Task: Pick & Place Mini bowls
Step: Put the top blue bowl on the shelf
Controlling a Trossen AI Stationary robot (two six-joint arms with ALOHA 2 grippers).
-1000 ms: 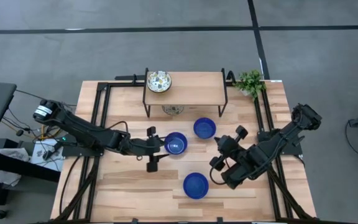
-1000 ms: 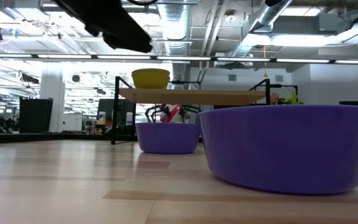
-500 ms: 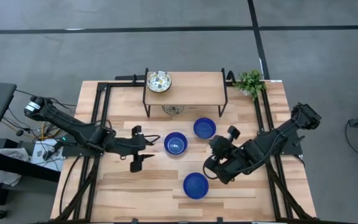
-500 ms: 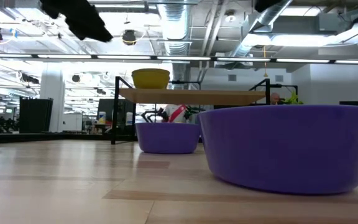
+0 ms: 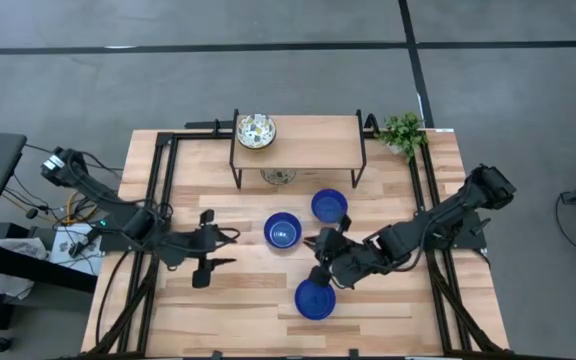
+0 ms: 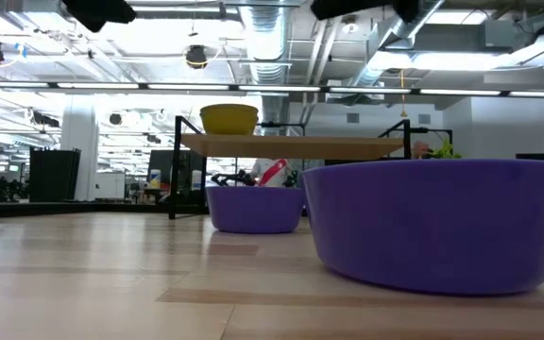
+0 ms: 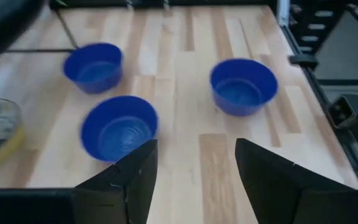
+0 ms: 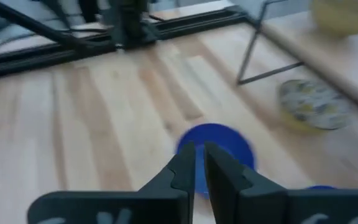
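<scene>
Since a second ago the left gripper [image 5: 211, 250], fingers spread, has drawn back leftward from the middle blue bowl [image 5: 282, 231], while the right gripper [image 5: 320, 262], fingers nearly pressed together, has swung in between the three blue bowls; a floral bowl [image 5: 256, 130] sits on the far shelf [image 5: 313, 140].

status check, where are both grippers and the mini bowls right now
Left gripper open, empty, left of the middle blue bowl. Right gripper nearly shut, empty, between the three blue bowls. Floral bowls: one on the shelf, one under it. Nothing blocking.
</scene>
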